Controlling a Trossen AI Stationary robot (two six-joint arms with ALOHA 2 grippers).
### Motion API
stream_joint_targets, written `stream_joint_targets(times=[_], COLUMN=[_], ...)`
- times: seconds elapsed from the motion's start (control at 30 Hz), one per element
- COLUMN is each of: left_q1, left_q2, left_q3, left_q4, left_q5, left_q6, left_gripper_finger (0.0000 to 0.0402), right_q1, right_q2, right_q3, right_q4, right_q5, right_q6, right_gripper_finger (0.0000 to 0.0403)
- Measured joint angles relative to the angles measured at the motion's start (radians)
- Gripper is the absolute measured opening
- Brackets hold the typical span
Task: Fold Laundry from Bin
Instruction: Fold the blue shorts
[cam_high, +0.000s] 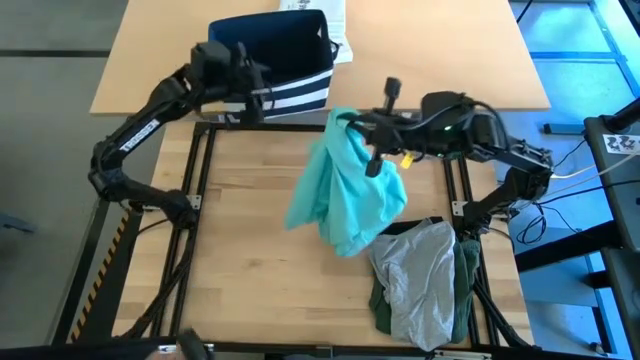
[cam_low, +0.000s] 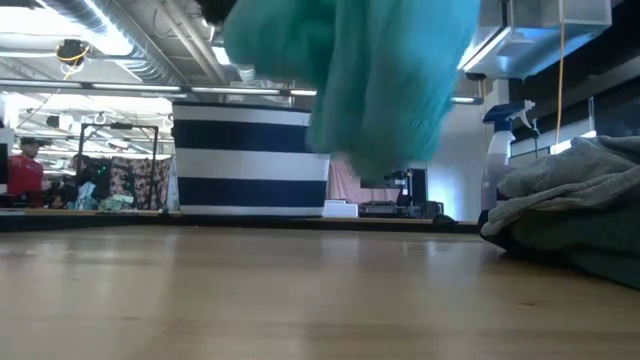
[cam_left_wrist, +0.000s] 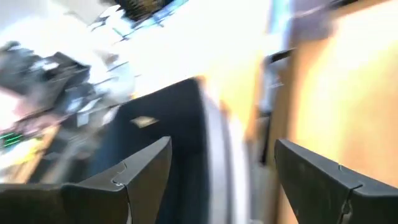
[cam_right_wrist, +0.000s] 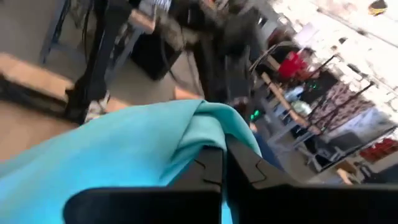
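A teal-green garment hangs in the air over the middle of the table, with my right gripper shut on its top. In the low view the garment ends above the tabletop. The bin, dark navy with white stripes, stands at the table's far edge. My left gripper hovers open at the bin's near left side, with nothing between its fingers. A light grey garment lies on top of a dark green one at the near right. My right gripper pinches a bunched upper edge of the teal garment between its two shut fingers. The fingers reach in about level from the table's right side. The cloth drapes over the fingers and hangs slack below them, clear of the table.
White printed paper lies behind the bin. The grey and green pile takes up the near right corner. Bare wood shows on the table's left and near middle. Black frame rails run along the table's sides.
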Motion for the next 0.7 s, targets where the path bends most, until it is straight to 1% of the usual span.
stream_joint_targets(times=[0.17,0.23,0.3,0.4,0.47,0.53,0.7], left_q1=[-0.207,-0.309,-0.414,-0.563,-0.647,-0.713,-0.831], left_q2=[-0.059,-0.071,-0.075,-0.086,-0.092,-0.100,-0.133], left_q3=[0.000,0.000,-0.010,-0.060,-0.102,-0.162,-0.355], left_q4=[-0.157,-0.203,-0.237,-0.264,-0.269,-0.290,-0.266], left_q5=[0.013,-0.009,-0.080,-0.276,-0.395,-0.466,-0.567], left_q6=[-0.090,-0.126,-0.159,-0.192,-0.229,-0.295,-0.453], left_gripper_finger=[0.0274,0.0266,0.0254,0.0236,0.0225,0.0216,0.0197], right_q1=[-0.020,-0.044,-0.072,-0.119,-0.148,-0.168,-0.166], right_q2=[0.053,0.071,0.087,0.104,0.115,0.132,0.180], right_q3=[0.000,0.000,-0.001,-0.001,-0.001,-0.001,-0.001], right_q4=[-0.030,-0.024,-0.020,-0.039,-0.075,-0.129,-0.278], right_q5=[0.001,0.001,0.001,-0.021,-0.069,-0.120,-0.215], right_q6=[0.019,0.027,0.042,0.073,0.105,0.135,0.200], right_gripper_finger=[0.0000,0.0000,0.0000,0.0000,0.0000,0.0000,0.0000])
